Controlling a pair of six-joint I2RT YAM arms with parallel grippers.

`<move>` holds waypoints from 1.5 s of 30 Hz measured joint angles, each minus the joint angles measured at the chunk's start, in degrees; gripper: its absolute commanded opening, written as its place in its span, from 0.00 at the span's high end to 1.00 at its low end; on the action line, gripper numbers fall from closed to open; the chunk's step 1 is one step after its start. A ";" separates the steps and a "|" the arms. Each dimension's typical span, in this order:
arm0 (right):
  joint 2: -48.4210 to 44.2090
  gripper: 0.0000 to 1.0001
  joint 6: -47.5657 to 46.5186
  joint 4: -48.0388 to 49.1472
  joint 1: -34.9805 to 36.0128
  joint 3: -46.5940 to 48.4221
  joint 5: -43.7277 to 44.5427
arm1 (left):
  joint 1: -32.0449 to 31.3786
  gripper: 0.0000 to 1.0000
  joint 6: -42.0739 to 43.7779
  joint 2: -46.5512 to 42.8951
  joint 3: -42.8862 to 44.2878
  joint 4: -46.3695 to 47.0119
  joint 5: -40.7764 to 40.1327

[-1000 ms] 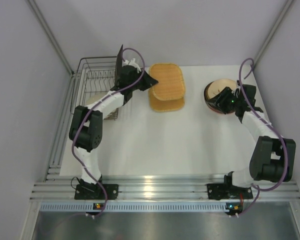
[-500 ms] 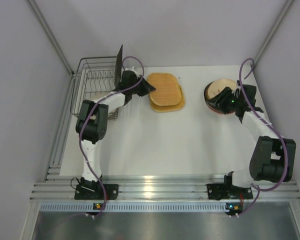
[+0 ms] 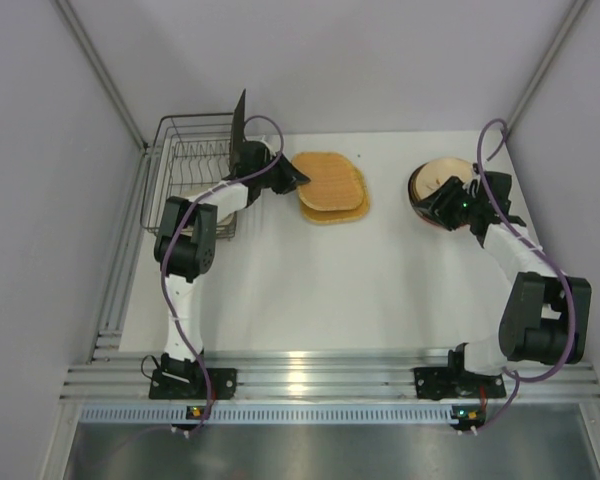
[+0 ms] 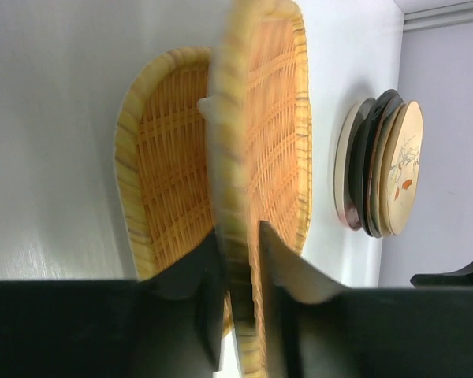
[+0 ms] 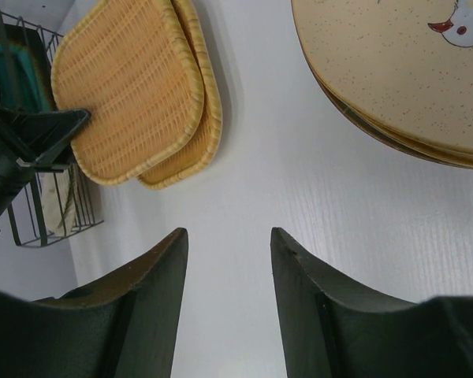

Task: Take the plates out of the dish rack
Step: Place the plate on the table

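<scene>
Claw on left arm (image 4: 238,236), only narrowly open, seems to pinch the rim of upper woven plate (image 4: 280,118), over lower woven plate (image 4: 162,157) on the counter (image 3: 330,290). Right claw (image 5: 227,236) is half open, empty. Left arm (image 3: 215,195) hides part of dish rack (image 3: 185,150).

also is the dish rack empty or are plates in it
Not empty. A dark-rimmed plate stands upright in the dish rack, and the right wrist view shows a cream plate there too.
</scene>
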 measured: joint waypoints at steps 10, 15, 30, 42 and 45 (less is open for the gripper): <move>0.00 0.53 0.00 -0.04 0.00 -0.50 0.00 | 0.13 0.32 1.53 0.00 0.94 -4.96 -2.16; 0.00 0.53 0.02 -0.02 0.00 -0.50 0.00 | -0.22 0.25 4.22 0.00 3.30 -10.58 -4.81; 0.00 0.53 0.09 0.74 0.00 -1.20 -0.04 | -6.69 0.13 17.70 -1.01 11.80 -24.94 -22.69; 0.00 0.53 0.09 0.96 -0.02 -1.22 -0.02 | -7.54 0.12 20.76 0.50 17.27 -27.10 -24.15; 0.00 0.54 0.09 0.98 -0.02 -1.25 -0.02 | -7.56 0.15 21.00 1.62 18.16 -27.89 -25.33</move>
